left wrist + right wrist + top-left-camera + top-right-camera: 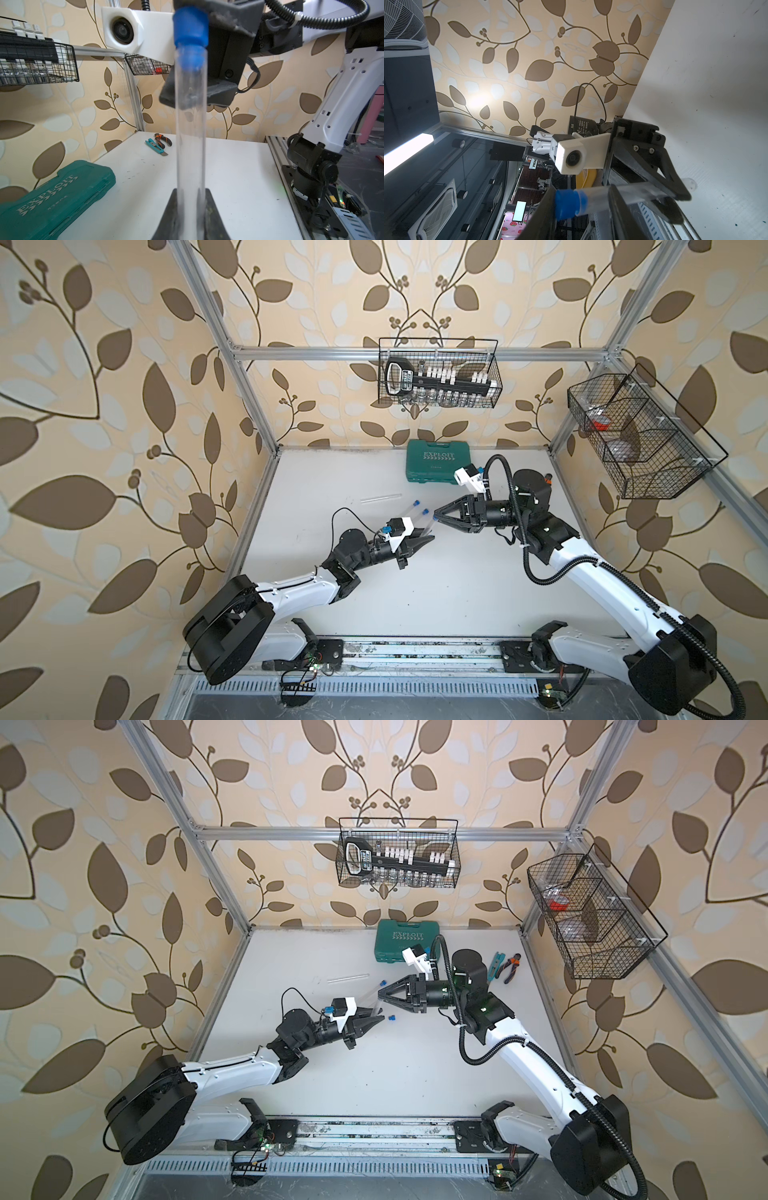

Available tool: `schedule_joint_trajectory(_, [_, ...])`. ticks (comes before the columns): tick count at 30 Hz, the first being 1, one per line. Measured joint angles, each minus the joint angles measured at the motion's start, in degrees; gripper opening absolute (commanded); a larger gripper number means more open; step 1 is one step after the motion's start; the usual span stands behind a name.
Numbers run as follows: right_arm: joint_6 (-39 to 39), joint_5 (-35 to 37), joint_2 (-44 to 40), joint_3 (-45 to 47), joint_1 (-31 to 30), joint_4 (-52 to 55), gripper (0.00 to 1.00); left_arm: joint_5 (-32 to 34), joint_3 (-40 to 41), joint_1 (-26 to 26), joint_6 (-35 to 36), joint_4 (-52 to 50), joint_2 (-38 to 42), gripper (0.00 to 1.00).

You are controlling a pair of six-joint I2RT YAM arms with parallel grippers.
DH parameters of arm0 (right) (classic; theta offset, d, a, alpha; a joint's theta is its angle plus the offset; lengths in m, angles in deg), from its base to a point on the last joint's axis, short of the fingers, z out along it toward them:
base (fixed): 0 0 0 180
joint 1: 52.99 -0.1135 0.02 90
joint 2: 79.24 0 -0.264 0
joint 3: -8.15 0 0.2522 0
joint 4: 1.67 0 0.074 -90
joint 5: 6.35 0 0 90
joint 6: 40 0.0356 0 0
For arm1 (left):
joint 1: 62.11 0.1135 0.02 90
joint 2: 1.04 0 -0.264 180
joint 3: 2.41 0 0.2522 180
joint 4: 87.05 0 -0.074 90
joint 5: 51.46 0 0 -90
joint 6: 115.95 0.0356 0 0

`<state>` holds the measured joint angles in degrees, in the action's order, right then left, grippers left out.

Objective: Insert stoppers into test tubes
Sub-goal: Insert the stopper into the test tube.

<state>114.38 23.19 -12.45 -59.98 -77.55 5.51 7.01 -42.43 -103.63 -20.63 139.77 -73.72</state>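
The left gripper [429, 537] is clamping tight on the rounded end of a clear test tube [190, 124], held above the middle of the table [436, 593]. The tube's long axis is pointing from these jaws toward the far side, straight at the right gripper [435, 517]. A blue stopper [190, 37] is sitting partly inside the mouth. The right jaws are standing narrow around it, but I cannot tell whether they are pinching it. The coming push probably needs to follow this axis.
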Motion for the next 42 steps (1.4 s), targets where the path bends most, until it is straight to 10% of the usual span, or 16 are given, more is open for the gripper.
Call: schedule_joint_trajectory(42, [3.0, 2.9, -1.9, 2.2, 0.0, -11.2, 0.35, 0.6, -6.7, 0.3, 4.6, -10.4, 3.7, 0.0])
